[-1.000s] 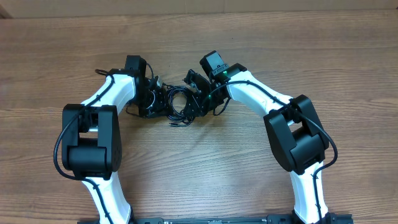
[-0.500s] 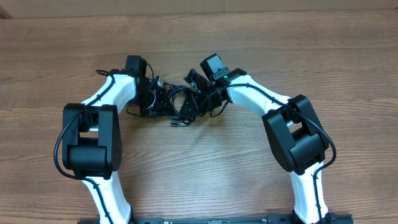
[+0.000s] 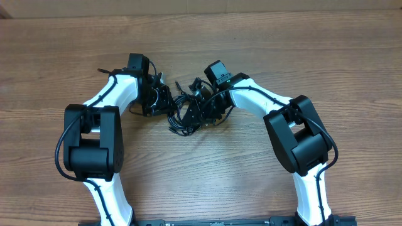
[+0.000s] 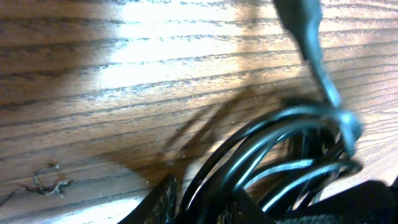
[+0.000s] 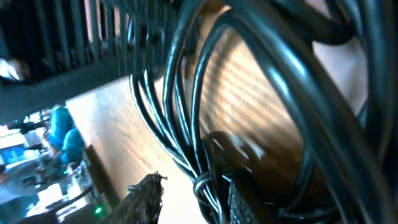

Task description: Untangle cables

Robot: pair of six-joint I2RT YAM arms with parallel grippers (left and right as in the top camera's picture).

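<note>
2 white-and-black arms (image 3: 116,94) meet over a wooden table (image 3: 264,44), both working ends buried in the cables (image 3: 183,116), a knot of thin black loops lying on the wood between the 2 wrists. The left gripper (image 3: 167,103) enters the knot from its left side and the right gripper (image 3: 196,108) from its right, the tips near each other with the bundle between them. From the left wrist, several glossy strands curve up from between the 2 fingertips (image 4: 165,198), which stand a little apart at the bottom of the view; the strands fill most of the gap, but whether the pads pinch them cannot be told. A blurred grey length of cord crosses the upper right of that view and drops to the loops. From the right wrist, a sheaf of parallel strands runs down between that claw's fingertips (image 5: 147,198), also parted by a narrow gap, with a dark lump sitting among the strands just above them; whether these jaws grip or merely straddle the cords cannot be told either. The rest of the tangle rests on the table
</note>
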